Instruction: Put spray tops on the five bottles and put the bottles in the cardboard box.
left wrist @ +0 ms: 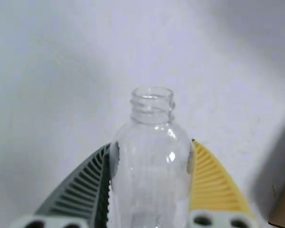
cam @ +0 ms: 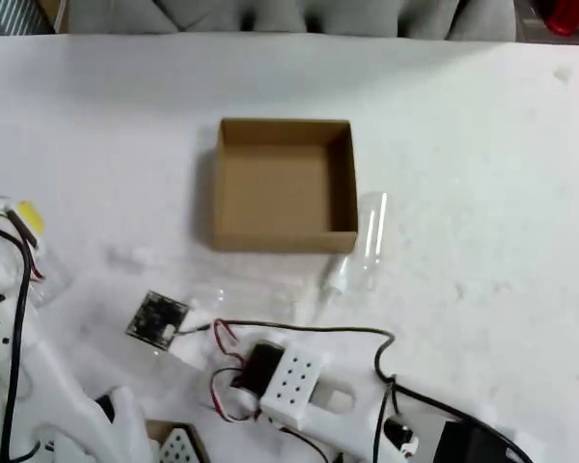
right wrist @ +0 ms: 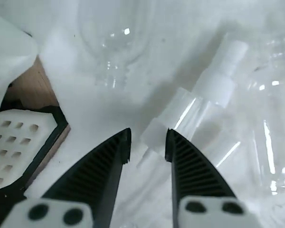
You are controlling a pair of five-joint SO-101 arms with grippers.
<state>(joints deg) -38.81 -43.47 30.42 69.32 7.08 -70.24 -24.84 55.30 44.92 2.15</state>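
Note:
A clear, capless bottle (left wrist: 151,161) is held upright in my left gripper (left wrist: 149,190), which is shut on its body between a grey finger and a yellow one. In the high view this gripper's yellow finger (cam: 29,218) is at the far left edge of the table. My right gripper (right wrist: 147,142) is open and low over the table. The near end of a white spray top (right wrist: 213,85) lies between its black fingertips. Clear bottles lie beyond it (right wrist: 116,33) and beside it (right wrist: 275,123). The open cardboard box (cam: 285,231) sits mid-table and holds nothing.
A clear bottle (cam: 369,236) lies on its side against the box's right wall. Arm parts, a small circuit board (cam: 158,319) and cables (cam: 309,330) crowd the front of the table. A white perforated block in a dark frame (right wrist: 16,142) lies close to my right gripper.

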